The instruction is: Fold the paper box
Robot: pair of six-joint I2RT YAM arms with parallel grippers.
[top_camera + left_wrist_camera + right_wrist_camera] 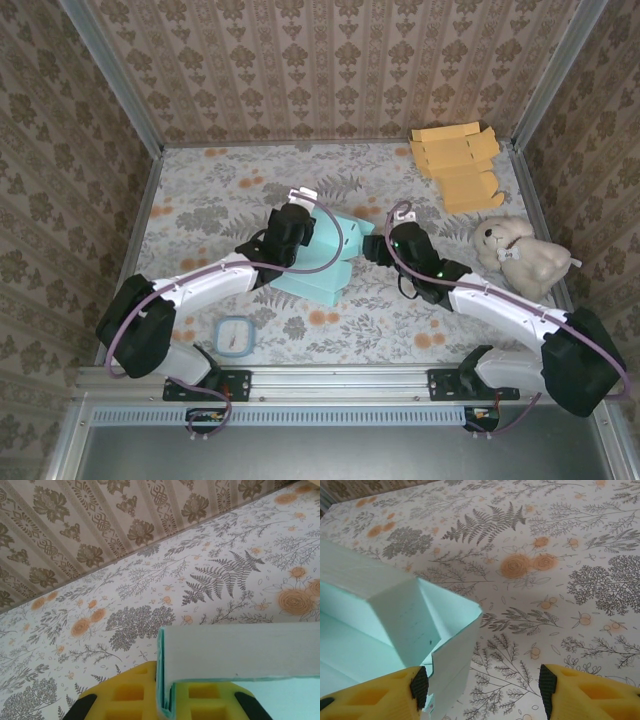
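Observation:
The paper box [330, 262] is mint green and lies partly folded at the middle of the flowered table. My left gripper [300, 238] is at its left end. In the left wrist view its yellow fingers [125, 695] are shut on a doubled-over side wall of the box [240, 650], pinched at my left gripper [172, 702]. My right gripper [380, 246] is at the box's right end. In the right wrist view it stands open [482, 687], and a raised corner flap of the box [450, 650] leans beside its left fingertip [419, 686]. Bare table lies under the rest of the gap.
A flat orange box blank [455, 165] lies at the back right corner. A cream plush toy [520, 252] sits at the right edge. A small square clear lid [236, 335] lies near the front left. Wallpapered walls enclose the table.

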